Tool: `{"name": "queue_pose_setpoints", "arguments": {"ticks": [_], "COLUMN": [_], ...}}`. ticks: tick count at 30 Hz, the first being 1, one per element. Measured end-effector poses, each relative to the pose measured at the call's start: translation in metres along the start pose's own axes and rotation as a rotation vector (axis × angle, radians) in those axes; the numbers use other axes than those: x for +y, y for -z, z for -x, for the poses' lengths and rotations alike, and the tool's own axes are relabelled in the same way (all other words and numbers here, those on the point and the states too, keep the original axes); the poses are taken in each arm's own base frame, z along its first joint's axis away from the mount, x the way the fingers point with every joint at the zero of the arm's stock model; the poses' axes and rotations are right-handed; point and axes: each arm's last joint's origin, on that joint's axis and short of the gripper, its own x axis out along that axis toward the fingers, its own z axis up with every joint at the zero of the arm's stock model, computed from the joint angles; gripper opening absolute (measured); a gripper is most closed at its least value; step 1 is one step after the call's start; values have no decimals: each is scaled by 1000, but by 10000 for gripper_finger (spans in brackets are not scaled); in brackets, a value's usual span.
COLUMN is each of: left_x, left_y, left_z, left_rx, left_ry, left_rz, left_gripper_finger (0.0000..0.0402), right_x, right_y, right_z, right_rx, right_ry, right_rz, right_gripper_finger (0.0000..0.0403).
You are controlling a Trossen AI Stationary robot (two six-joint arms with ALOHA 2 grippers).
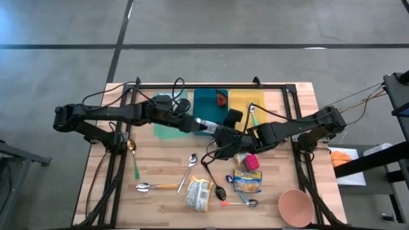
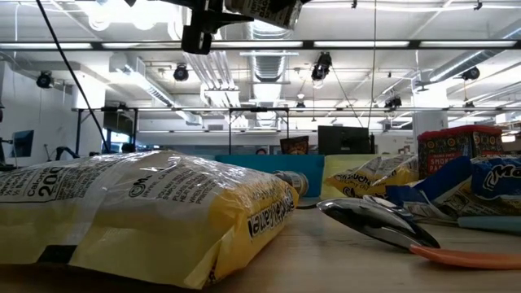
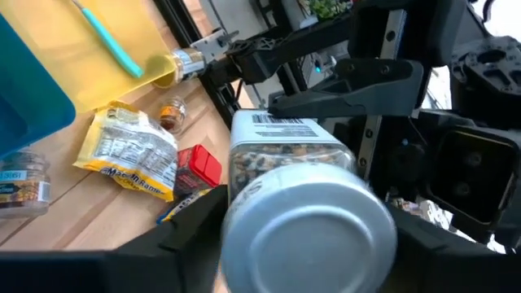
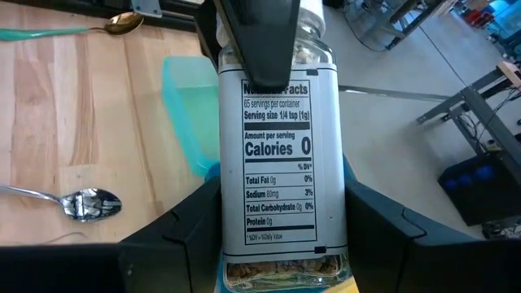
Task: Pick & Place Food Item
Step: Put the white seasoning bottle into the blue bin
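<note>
Both arms meet over the middle of the table, above the near edges of the blue tray and the yellow tray, and both hold one item: a clear seasoning jar with a silver lid and a white nutrition label. The right gripper is clamped on the jar, a dark finger pressed flat against each side of its lower body, jaws parted only by the jar's width. The left gripper sits at the lid end, its fingers flanking the jar close on both sides; one of them lies against the jar's upper part in the right wrist view, but I cannot tell whether this grip is tight or merely resting. The jar hangs in the air, clear of the tabletop, lying between the two wrists. Beneath, on the wood, lie a yellow snack packet, a red box, a metal spoon and a pink bowl
</note>
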Motion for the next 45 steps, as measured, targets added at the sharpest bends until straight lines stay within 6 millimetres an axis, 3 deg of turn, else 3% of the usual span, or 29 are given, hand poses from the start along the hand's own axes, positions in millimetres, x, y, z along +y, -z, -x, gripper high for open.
{"name": "queue_pose_setpoints", "arguments": {"ticks": [2, 13, 19, 23, 36, 45], "left_x": [0, 0, 2, 9, 27, 1], "left_y": [0, 0, -1, -3, -24, -57], "left_z": [0, 0, 0, 2, 12, 19], "left_rx": [5, 11, 1, -7, -25, -13], "left_ry": [-1, 2, -11, -80, -247, -457], "left_rz": [-4, -17, 10, 28, 85, -84], "left_gripper_finger": [200, 200, 200, 200, 200, 200], "right_x": [0, 0, -3, -10, -43, -47], "right_y": [0, 0, -1, -2, -1, 3], "right_z": [0, 0, 3, 9, 42, 47], "right_rx": [1, 1, -6, -1, 97, 138], "right_ry": [-2, -3, 4, 55, 107, 119], "right_rz": [-1, 0, -121, -153, -259, -252], "right_gripper_finger": [193, 196, 320, 368, 378, 379]}}
